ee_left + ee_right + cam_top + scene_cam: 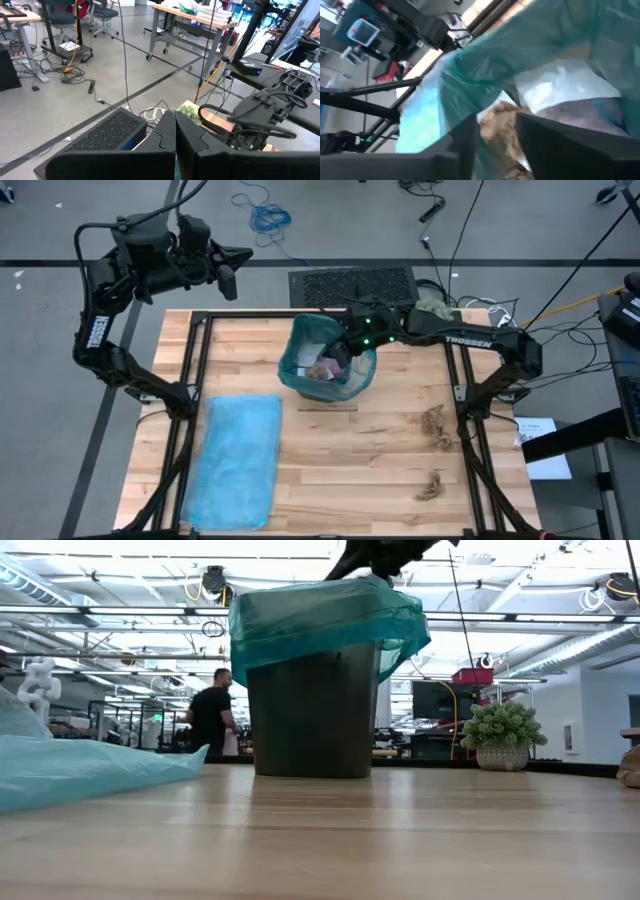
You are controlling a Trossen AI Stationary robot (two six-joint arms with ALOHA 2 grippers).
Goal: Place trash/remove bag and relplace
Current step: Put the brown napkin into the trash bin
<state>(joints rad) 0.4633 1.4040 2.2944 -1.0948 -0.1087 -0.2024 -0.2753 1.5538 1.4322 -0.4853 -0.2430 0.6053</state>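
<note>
Brown trash [501,131] in bin below right claw [495,145] fingers.

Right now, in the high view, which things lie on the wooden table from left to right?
Flat light-blue plastic bag → dark bin lined with a teal bag, right gripper above it → two crumpled brown paper wads.

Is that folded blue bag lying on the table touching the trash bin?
Apart. The high view shows bare wood between the folded blue bag and the trash bin.
</note>
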